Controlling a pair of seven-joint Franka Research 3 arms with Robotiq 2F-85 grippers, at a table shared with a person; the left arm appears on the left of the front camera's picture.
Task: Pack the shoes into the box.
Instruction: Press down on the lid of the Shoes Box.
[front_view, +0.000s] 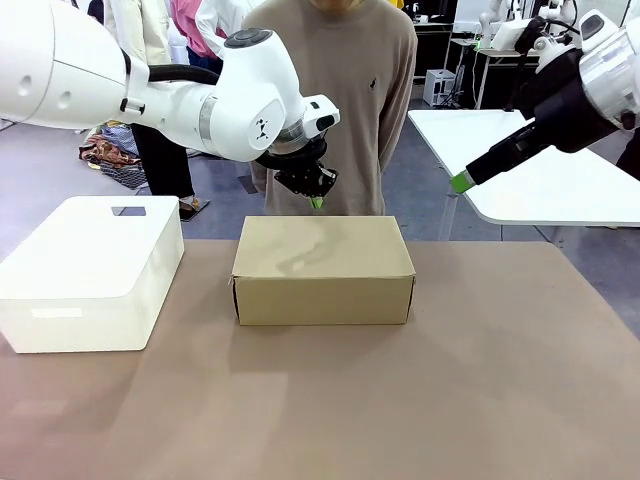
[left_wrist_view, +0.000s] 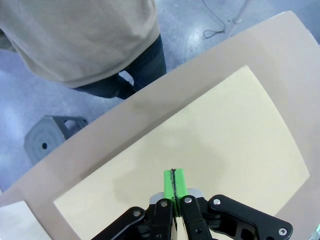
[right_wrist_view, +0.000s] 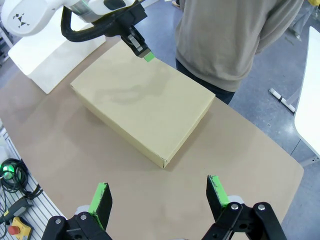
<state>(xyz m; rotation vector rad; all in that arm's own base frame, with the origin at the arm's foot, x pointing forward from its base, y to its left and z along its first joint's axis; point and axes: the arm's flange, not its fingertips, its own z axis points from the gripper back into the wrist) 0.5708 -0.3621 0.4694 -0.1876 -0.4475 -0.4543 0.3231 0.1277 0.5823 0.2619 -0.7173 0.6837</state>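
Front view, brown table (front_view: 500, 400), closed box (front_view: 322, 268), left hand (front_view: 317, 203) pinched empty, right hand (right_wrist_view: 160, 197) spread.

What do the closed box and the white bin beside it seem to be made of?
The box looks like tan cardboard with a matt finish: flat panels, sharp folded edges, no shine. The bin is probably white plastic: smooth walls, rounded corners, a cut handle slot. Both stand on the brown table.

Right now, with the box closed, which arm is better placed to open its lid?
The left, I think. The left gripper hangs shut just above the far edge of the box, near the person. The right gripper is open but is held high, off to the right of the box.
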